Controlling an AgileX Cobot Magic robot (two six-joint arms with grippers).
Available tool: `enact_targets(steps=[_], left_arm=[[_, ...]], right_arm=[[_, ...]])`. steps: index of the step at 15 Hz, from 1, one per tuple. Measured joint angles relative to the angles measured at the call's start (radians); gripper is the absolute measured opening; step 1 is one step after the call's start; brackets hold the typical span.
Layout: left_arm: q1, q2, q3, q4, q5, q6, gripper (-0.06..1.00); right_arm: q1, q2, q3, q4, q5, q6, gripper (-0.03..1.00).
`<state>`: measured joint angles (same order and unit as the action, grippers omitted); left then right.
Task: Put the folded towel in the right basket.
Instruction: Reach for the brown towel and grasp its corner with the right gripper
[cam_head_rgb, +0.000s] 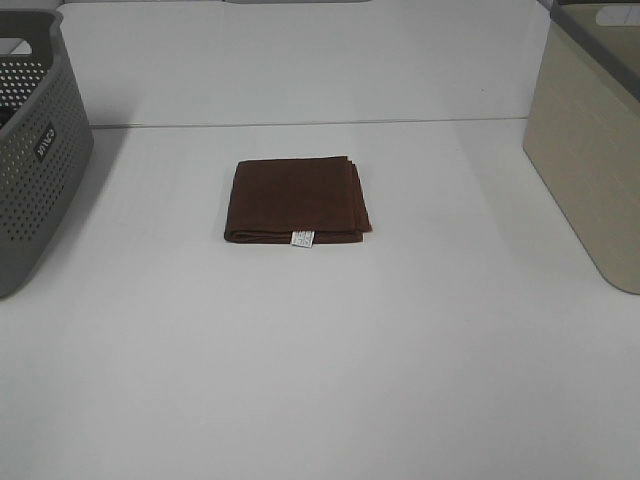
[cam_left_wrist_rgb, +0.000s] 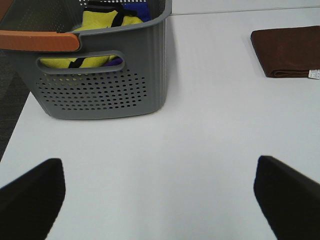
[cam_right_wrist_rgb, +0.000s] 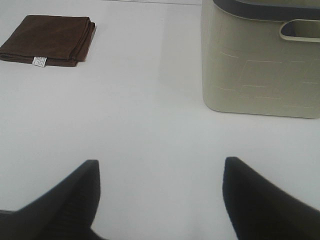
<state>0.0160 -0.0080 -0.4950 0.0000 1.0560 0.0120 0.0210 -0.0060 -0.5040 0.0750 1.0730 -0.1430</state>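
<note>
High view: the folded towel (cam_head_rgb: 297, 202) lies flat on the white table (cam_head_rgb: 320, 380), between 2 baskets. The grey basket (cam_head_rgb: 30, 170) stands well to its left and the right basket (cam_head_rgb: 590, 160) well to its right.

Left wrist view: the left gripper (cam_left_wrist_rgb: 160, 200) has its jaws spread wide and empty, well apart from the folded towel (cam_left_wrist_rgb: 290, 50).

Right wrist view: the right gripper (cam_right_wrist_rgb: 160, 195) also has its jaws wide and empty, well apart from the folded towel (cam_right_wrist_rgb: 47, 39).
</note>
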Motion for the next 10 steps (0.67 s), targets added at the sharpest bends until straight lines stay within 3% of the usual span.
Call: enact_targets(steps=[10], left_arm=[[0.0, 0.0, 0.0, 0.0, 0.0, 0.0, 0.97]], right_arm=[[0.0, 0.0, 0.0, 0.0, 0.0, 0.0, 0.66]])
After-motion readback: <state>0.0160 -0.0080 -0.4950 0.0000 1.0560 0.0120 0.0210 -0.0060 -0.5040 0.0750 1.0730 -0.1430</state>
